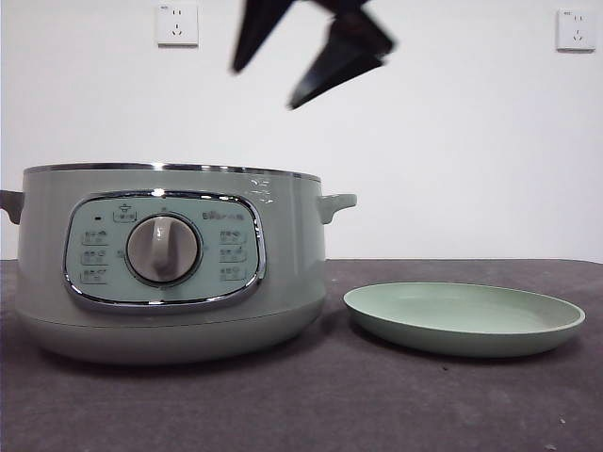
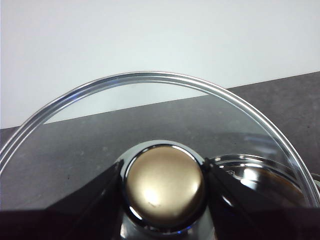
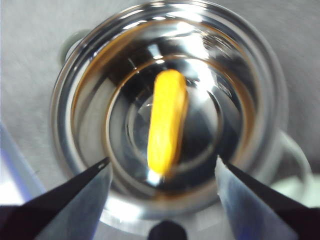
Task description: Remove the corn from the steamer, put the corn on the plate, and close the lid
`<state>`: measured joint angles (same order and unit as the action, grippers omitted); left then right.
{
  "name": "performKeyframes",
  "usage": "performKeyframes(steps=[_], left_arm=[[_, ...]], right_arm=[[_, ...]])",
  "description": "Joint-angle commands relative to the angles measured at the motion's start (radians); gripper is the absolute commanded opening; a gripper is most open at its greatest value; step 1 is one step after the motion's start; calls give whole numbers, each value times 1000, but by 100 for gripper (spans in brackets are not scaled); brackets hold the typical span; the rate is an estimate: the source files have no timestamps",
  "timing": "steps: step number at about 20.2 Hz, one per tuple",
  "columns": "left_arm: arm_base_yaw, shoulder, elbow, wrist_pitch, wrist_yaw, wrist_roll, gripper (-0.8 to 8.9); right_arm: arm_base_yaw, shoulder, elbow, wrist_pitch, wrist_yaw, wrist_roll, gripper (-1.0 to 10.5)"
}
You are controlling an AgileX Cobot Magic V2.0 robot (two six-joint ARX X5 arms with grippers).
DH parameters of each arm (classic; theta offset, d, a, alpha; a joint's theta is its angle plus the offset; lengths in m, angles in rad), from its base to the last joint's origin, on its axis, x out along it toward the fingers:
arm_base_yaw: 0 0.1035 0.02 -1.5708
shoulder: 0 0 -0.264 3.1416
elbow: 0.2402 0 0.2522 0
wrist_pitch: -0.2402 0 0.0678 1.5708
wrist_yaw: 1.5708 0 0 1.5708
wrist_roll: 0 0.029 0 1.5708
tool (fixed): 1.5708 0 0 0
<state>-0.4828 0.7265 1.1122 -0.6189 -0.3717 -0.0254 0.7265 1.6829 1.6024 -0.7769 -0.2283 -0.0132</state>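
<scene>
**Corn in the open steamer, lid held aside**

Front view: right gripper (image 1: 301, 71) hangs above the steamer (image 1: 170, 264); the plate (image 1: 464, 320) sits beside it.

Left wrist view: left gripper (image 2: 164, 187) clamps the lid (image 2: 150, 115) by its knob.

Right wrist view: jaws spread wide over the corn (image 3: 167, 122) lying inside the steamer.

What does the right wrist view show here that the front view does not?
Only the right wrist view looks down into the open steamer: the corn lies on its shiny inner floor, with the right pincer open above it. Only the front view shows the steamer's control panel with its dial, the whole plate beside it, bare, and the wall sockets. Both show the steamer without its lid and the right pincer above it; the left pincer appears in neither.
</scene>
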Motion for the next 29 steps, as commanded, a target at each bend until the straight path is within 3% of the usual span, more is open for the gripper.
performKeyframes(steps=[1, 8, 14, 15, 17, 20, 24, 26, 29], left_arm=[[0, -37, 10, 29, -27, 13, -9], [0, -49, 10, -19, -28, 12, -9], [0, -49, 10, -19, -28, 12, -9], [0, -49, 10, -19, -28, 12, -8], [0, -49, 10, -27, -28, 12, -8], [0, -49, 10, -43, -28, 12, -9], [0, -49, 10, -56, -26, 11, -9], [0, -37, 10, -40, -18, 11, -9], [0, 9, 10, -5, 18, 11, -9]], right_arm=[[45, 137, 116, -26, 55, -50, 349], [120, 392, 264, -40, 157, -94, 349], [119, 486, 265, -32, 159, -94, 339], [119, 491, 265, -20, 159, -93, 275], [119, 491, 265, -10, 160, -93, 85], [118, 491, 265, -13, 183, -98, -7], [109, 418, 273, -35, 202, -89, -11], [92, 317, 273, -98, 265, -89, -11], [18, 165, 273, -258, 265, -74, -11]])
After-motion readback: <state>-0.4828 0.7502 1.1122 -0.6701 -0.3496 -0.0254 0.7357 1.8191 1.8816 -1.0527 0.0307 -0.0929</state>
